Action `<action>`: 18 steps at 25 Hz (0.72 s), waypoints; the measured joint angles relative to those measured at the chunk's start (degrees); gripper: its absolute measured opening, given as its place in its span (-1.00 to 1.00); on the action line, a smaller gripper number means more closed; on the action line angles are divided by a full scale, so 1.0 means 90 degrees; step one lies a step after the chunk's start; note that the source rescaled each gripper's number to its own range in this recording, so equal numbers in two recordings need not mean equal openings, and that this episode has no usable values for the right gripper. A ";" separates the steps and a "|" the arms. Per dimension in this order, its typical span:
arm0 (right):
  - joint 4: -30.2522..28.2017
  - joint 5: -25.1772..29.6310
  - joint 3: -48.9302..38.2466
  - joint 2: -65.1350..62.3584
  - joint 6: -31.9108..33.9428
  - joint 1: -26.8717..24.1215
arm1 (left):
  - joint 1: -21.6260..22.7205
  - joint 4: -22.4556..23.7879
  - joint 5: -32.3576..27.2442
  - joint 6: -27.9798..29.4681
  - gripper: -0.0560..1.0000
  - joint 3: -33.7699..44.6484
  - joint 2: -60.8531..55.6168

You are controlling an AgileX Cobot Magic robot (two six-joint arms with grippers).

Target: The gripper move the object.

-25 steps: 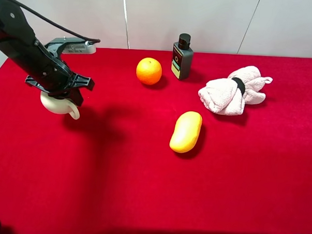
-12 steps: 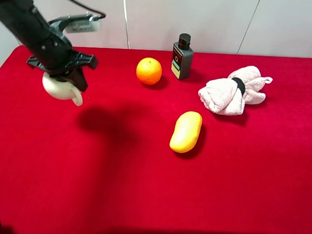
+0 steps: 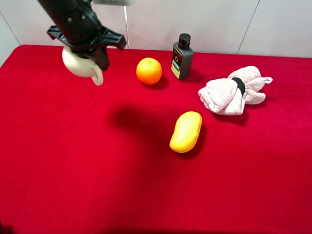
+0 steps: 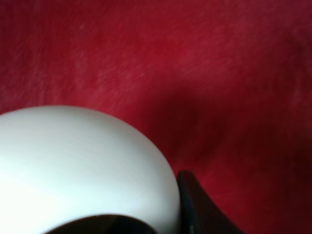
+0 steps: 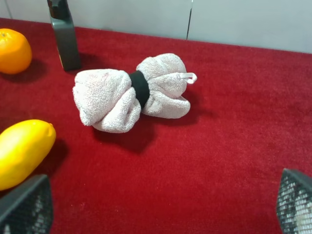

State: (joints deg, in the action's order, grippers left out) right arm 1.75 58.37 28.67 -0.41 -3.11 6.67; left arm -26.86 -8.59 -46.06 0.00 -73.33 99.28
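Note:
The cream-white pitcher [image 3: 79,63] hangs in the air over the back left of the red table [image 3: 91,176], with its handle [image 3: 97,76] pointing down and right. My left gripper [image 3: 86,51] is shut on it from above. In the left wrist view the pitcher's round body [image 4: 73,165] fills the lower left, with one black fingertip [image 4: 195,207] pressed against its side. My right gripper [image 5: 158,207] is open and empty; its two mesh fingertips [image 5: 24,204] show at the sides of the right wrist view, low over the table in front of the towel.
An orange [image 3: 148,71] and a dark bottle [image 3: 182,57] stand at the back middle. A pink rolled towel [image 3: 233,90] lies at the back right. A yellow mango [image 3: 186,131] lies mid-table. A pale wall is close behind the table.
My left gripper has lifted the pitcher off the table at the left and carried it up and to the right, toward the orange. Its shadow has moved right too.

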 joint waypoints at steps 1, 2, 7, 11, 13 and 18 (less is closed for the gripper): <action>0.0000 0.0000 0.0000 0.0000 0.0000 0.0000 | -0.0061 0.0008 -0.0057 0.0053 -0.88 -0.0094 0.0000; 0.0000 0.0000 0.0000 0.0000 0.0000 0.0000 | -0.0148 0.0022 -0.0088 0.0072 -0.88 -0.0178 0.0000; 0.0000 0.0000 0.0000 0.0000 0.0000 0.0000 | -0.0592 0.0066 -0.0374 0.0165 -0.89 -0.0673 0.0061; 0.0000 0.0000 0.0000 0.0000 0.0000 0.0000 | -0.1050 0.0102 -0.0520 0.0178 -0.89 -0.1194 0.0269; 0.0006 0.0000 0.0000 0.0000 0.0000 0.0000 | -0.1355 0.0115 -0.0607 0.0178 -0.89 -0.1557 0.0514; 0.0006 0.0000 0.0000 0.0000 0.0000 0.0000 | -0.1738 0.0126 -0.0771 0.0178 -0.89 -0.2078 0.0908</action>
State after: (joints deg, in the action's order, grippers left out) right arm 1.80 58.37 28.67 -0.41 -3.11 6.67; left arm -42.51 -7.45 -53.00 1.60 -92.03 107.45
